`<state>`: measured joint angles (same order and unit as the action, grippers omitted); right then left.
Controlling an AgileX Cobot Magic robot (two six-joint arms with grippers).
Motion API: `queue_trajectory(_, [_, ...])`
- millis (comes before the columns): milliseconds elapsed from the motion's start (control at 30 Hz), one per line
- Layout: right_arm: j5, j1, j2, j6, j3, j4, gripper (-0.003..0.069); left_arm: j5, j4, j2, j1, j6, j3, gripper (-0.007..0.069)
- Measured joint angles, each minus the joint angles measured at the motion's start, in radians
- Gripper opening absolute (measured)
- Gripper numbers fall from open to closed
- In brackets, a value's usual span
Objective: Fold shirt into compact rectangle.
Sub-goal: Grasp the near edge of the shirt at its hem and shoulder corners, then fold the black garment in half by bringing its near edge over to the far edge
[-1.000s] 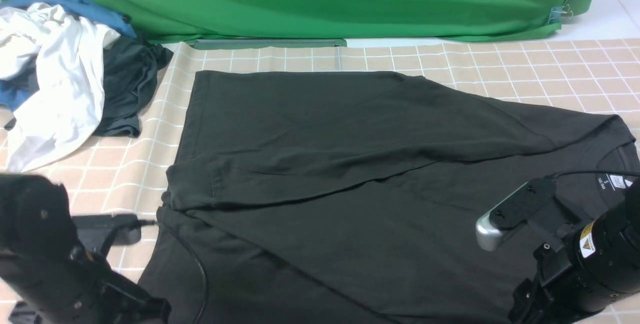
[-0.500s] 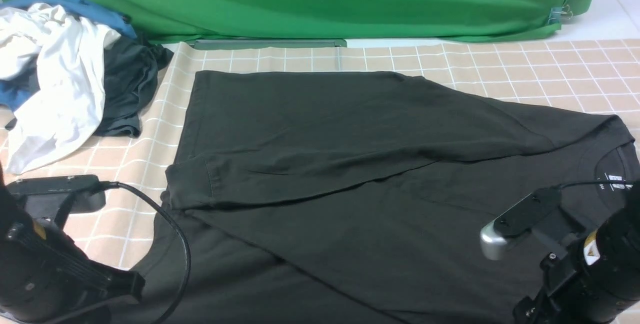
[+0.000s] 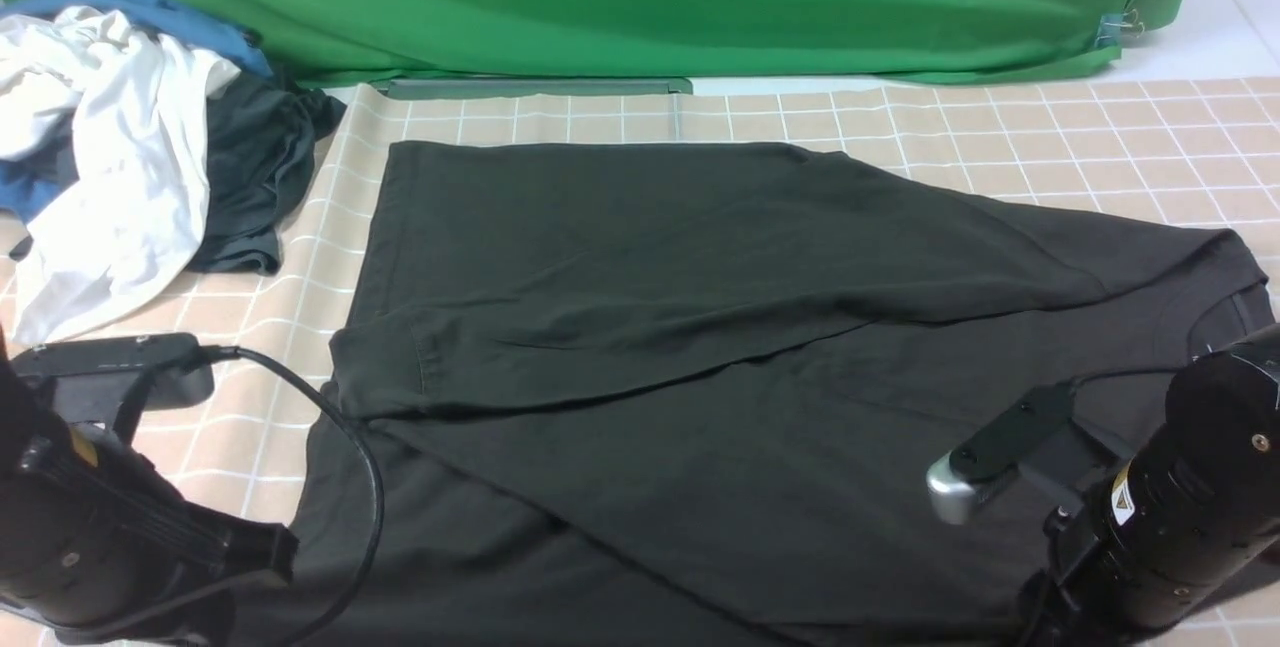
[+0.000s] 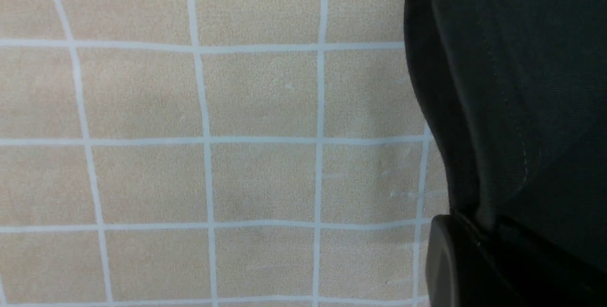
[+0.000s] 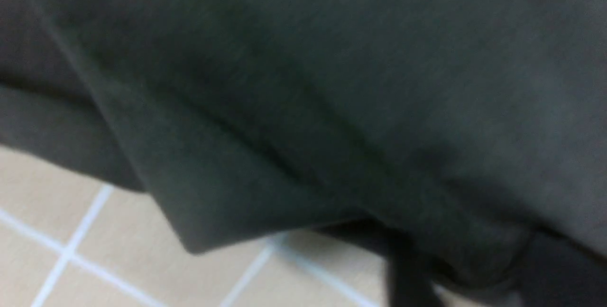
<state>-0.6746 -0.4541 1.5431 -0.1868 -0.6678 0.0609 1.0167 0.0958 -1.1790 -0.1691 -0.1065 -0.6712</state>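
The black shirt (image 3: 700,327) lies spread on the checked desk (image 3: 1000,127), filling the middle and lower part of the front view. Its long axis runs left to right across the frame, with the neck end at the right edge and the hem end at the left. The upper half is turned over on itself, and the fold edge slants from the right down toward the lower left.

The left arm (image 3: 90,527) stands in the lower left corner, with a cable (image 3: 360,467) looping over the cloth. In its wrist view the left claw (image 4: 474,250) is closed on the shirt's edge, only one dark finger showing at the frame's lower right. The right arm (image 3: 1180,517) covers the lower right corner. Its wrist view is blurred, cloth draping over the right claw (image 5: 474,274), and the jaws are apart, though I cannot tell whether they are closing.

Compared with half a second ago, the right arm sits higher in the frame and hides the white neck label that showed then, and its wrist camera (image 3: 990,457) is lower and further left. The left arm has risen
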Motion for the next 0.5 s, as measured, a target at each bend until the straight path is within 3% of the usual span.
queue_trajectory(33, [0.004,0.0,0.001,-0.001,-0.002,0.0,0.0136,-0.007,0.007,0.0,0.0,0.0,0.0,0.0018])
queue_trajectory(100, [0.001,0.0,0.002,-0.001,-0.004,0.001,0.0078,-0.007,0.018,0.0,0.0,0.0,-0.011,0.0018])
queue_trajectory(500, [-0.222,0.02,-0.083,-0.005,-0.189,-0.061,0.0062,0.02,0.003,-0.069,0.0,-0.079,-0.308,0.0018])
